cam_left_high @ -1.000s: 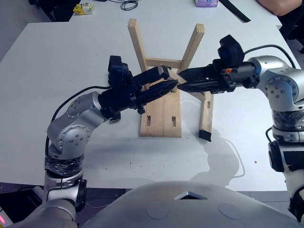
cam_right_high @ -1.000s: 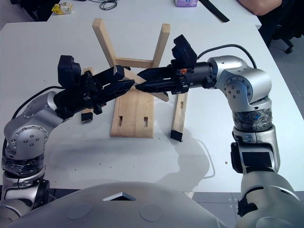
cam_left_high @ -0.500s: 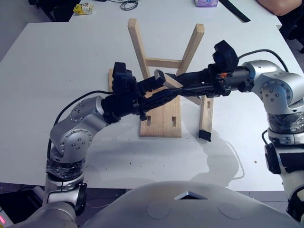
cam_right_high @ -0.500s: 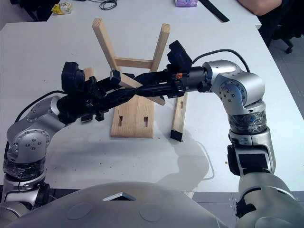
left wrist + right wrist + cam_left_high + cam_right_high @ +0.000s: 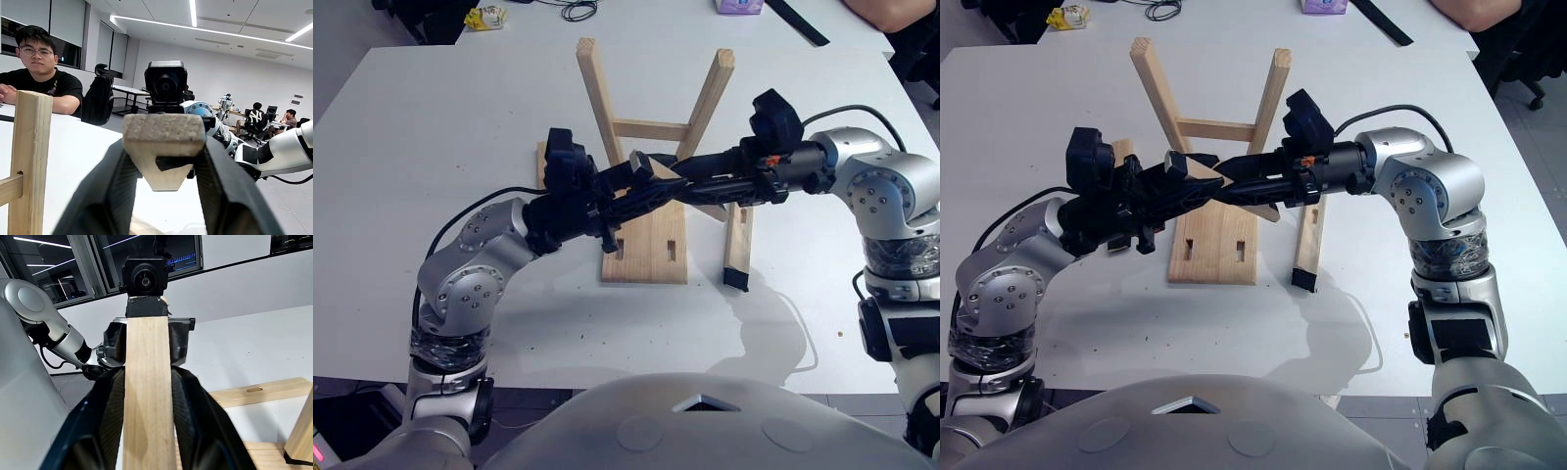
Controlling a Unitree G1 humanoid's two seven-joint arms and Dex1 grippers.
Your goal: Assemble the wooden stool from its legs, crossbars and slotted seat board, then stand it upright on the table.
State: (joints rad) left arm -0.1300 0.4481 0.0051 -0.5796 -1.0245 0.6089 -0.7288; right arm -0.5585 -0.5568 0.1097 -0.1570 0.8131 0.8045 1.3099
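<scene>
Holding one wooden bar (image 5: 164,134) between them above the table (image 5: 431,147), both claws are busy with a single part. The left gripper (image 5: 165,161) is closed narrowly around the bar's middle. The right gripper (image 5: 146,374) is clamped on its flat sides close by, and the bar runs slantwise across the meeting claw tips. Whether it is a leg or a crossbar I cannot tell.

The slotted seat board (image 5: 646,250) lies flat beneath them, and the slots that show have nothing in them. At 12 o'clock from the board stands a side frame (image 5: 651,128), two legs already joined by one crossbar and rising from the board's far end. At 3 o'clock, just beside the board's edge, lies a loose leg (image 5: 738,240) with a black foot cap. At about 10 o'clock, partly behind the left arm, lies another loose piece with a mortise hole (image 5: 254,390).

By my reading the work is early, with one side frame made and little else. The second pair of legs has to be joined, both frames tied together, and the other leg tops seated in the board's slots. The stool has not yet been turned upright.
</scene>
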